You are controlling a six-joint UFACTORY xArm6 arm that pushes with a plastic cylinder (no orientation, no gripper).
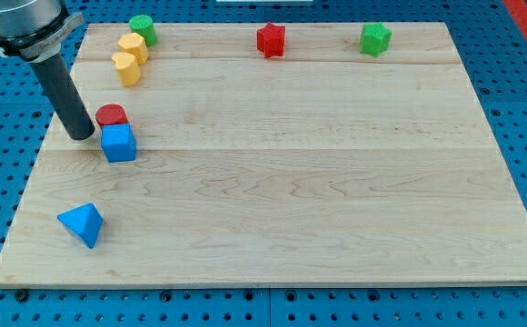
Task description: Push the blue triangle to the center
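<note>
The blue triangle [83,223] lies near the board's bottom left corner. My tip [81,134] rests on the board at the left side, well above the triangle, just left of the red cylinder [111,114] and the blue cube [118,143]. The rod rises from the tip to the view's top left. The tip touches neither block as far as I can tell.
Two yellow blocks [130,57] and a green cylinder [142,29] sit at the top left. A red star-shaped block [271,40] and a green block [374,38] lie along the top edge. The wooden board [291,182] sits on a blue pegboard.
</note>
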